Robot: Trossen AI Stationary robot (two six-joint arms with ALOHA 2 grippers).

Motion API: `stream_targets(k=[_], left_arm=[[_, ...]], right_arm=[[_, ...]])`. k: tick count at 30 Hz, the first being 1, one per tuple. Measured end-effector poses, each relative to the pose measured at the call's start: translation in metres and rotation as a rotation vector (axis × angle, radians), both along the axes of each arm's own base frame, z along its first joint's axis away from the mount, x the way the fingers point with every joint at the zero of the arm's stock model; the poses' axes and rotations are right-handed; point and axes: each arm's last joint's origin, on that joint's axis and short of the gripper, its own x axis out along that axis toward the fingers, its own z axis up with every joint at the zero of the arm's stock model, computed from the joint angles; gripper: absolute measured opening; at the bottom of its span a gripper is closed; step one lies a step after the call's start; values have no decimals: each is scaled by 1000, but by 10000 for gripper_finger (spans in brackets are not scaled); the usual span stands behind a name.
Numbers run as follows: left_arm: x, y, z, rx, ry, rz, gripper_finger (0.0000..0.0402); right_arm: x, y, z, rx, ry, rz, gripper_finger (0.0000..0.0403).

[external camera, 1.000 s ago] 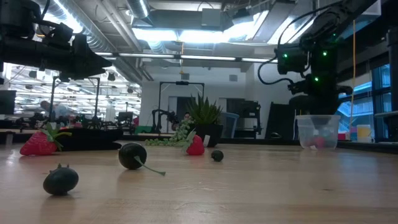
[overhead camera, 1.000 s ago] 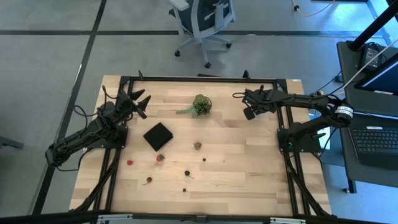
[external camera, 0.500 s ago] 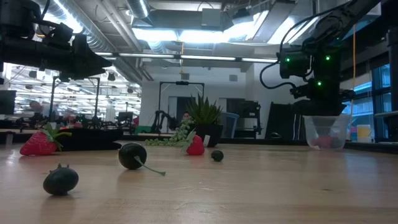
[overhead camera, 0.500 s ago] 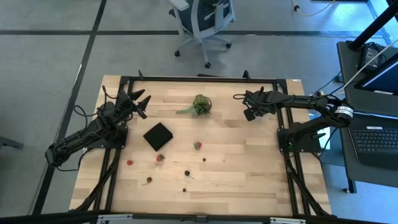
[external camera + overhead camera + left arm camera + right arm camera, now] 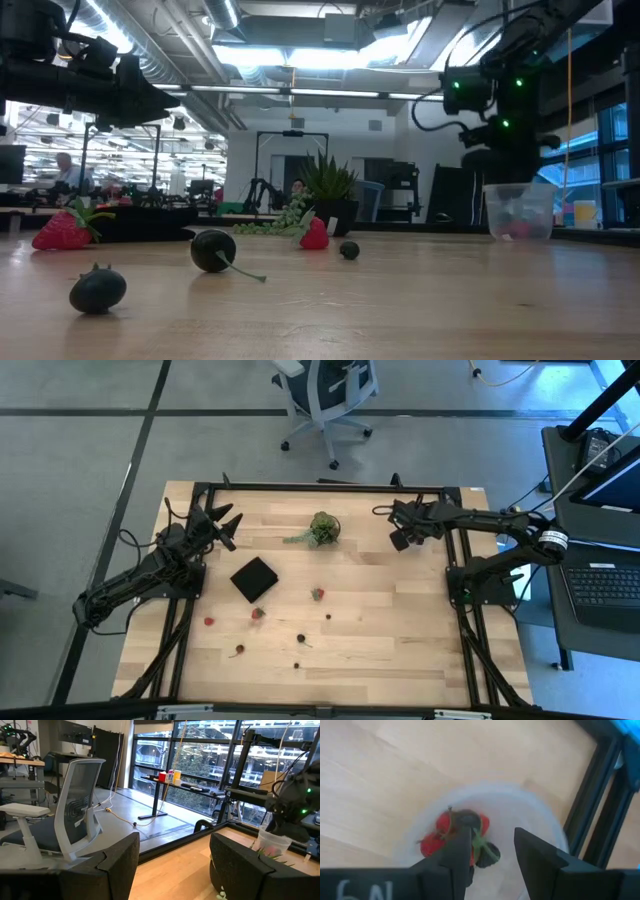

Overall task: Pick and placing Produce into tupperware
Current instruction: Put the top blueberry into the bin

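The tupperware, a translucent tub, stands on its base at the far right of the table. Red and dark berries lie inside it. My right gripper hovers open just above its rim, fingers pointing down, touching nothing; in the low view it is the dark mass over the tub. More produce lies on the table: strawberries and dark berries. My left gripper waits open, raised over the table's far left.
A flat black square lies left of centre, with a green leafy clump at the far middle. Black frame rails run close beside the tub. An office chair stands beyond the far edge. The table's near half holds only scattered berries.
My right gripper dipped down to the tub's rim, then rose again to just above it. It stays over the tub. My left arm has kept still.
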Motion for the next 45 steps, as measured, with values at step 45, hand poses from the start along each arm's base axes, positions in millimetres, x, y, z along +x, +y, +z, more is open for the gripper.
stream_targets(k=[45], left_arm=[[0,0,0,-1,3,0,236]], right_arm=[[66,190,-34,-314,-1092,1246,153]])
